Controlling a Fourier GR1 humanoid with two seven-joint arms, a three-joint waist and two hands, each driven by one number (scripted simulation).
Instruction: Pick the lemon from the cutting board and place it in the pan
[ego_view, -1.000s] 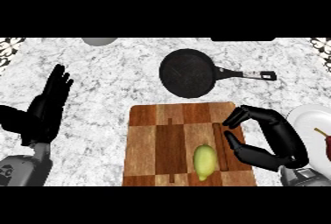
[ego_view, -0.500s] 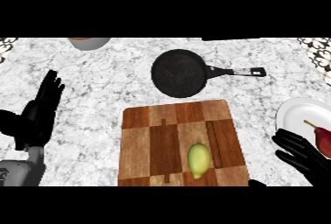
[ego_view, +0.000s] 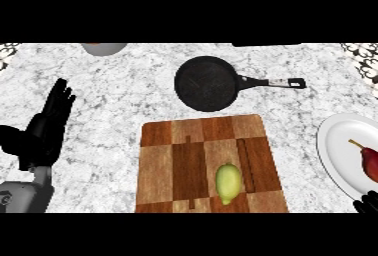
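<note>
The lemon (ego_view: 228, 183) lay on the near right part of the cutting board (ego_view: 192, 150), its long axis running near to far, one tip pointing toward the pan (ego_view: 208, 83) beyond the board. The left hand (ego_view: 46, 129) rested at the left, fingers straight. Only fingertips of the right hand (ego_view: 367, 205) showed at the near right corner; their state could not be told.

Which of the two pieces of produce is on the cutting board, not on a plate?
The yellow-green lemon, lying on the wooden cutting board. The dark red fruit instead sits on the white plate at the right edge.
</note>
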